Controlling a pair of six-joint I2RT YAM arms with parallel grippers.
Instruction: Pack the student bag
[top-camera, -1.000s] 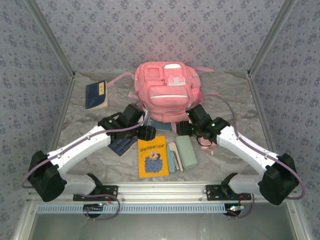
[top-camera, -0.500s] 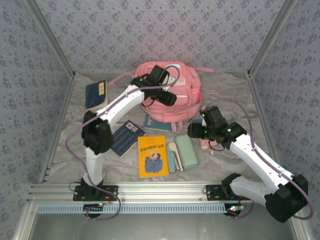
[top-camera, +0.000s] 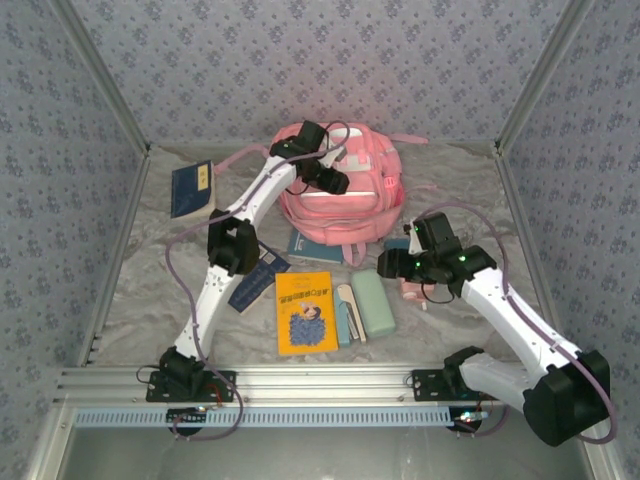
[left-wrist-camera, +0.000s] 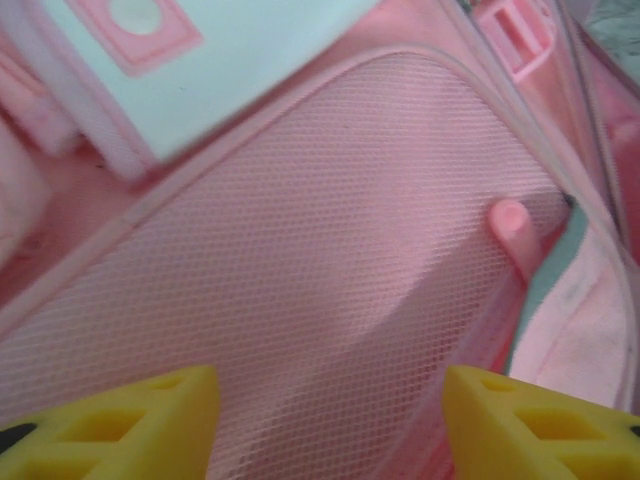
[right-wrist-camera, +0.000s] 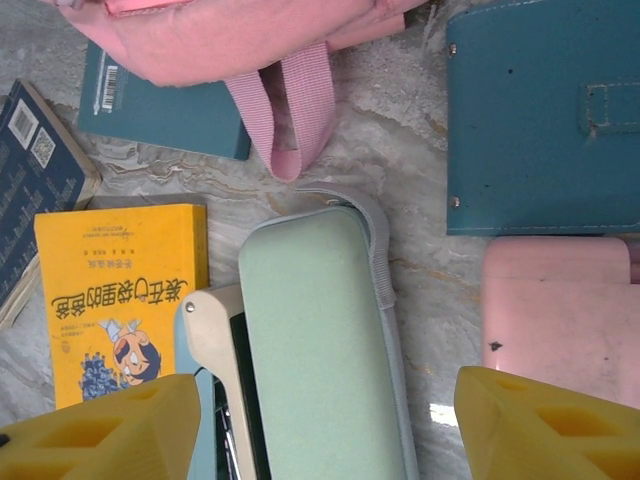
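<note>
The student bag (top-camera: 355, 200), a big pink backpack with white patches, lies at the back centre of the table. My left gripper (top-camera: 333, 181) reaches out over its front, open. In the left wrist view the yellow fingers (left-wrist-camera: 120, 425) stand wide apart just above the bag's pink mesh pocket (left-wrist-camera: 300, 250), with a pink zip pull (left-wrist-camera: 512, 225) to the right. My right gripper (top-camera: 388, 265) hovers open in front of the bag. Its fingers (right-wrist-camera: 545, 425) straddle a mint green pencil case (right-wrist-camera: 315, 350) on the table without touching it.
A yellow book (top-camera: 305, 312), a cream tool (right-wrist-camera: 215, 345), a dark blue book (top-camera: 252, 280), a teal book (right-wrist-camera: 165, 110) partly under the bag, a teal wallet (right-wrist-camera: 545, 110) and a small pink item (right-wrist-camera: 560, 310) lie around the case. Another blue book (top-camera: 192, 190) lies at the back left.
My left arm swung from above the table in front of the bag down and out over the bag's front. The right gripper shifted slightly right and stays above the green case.
</note>
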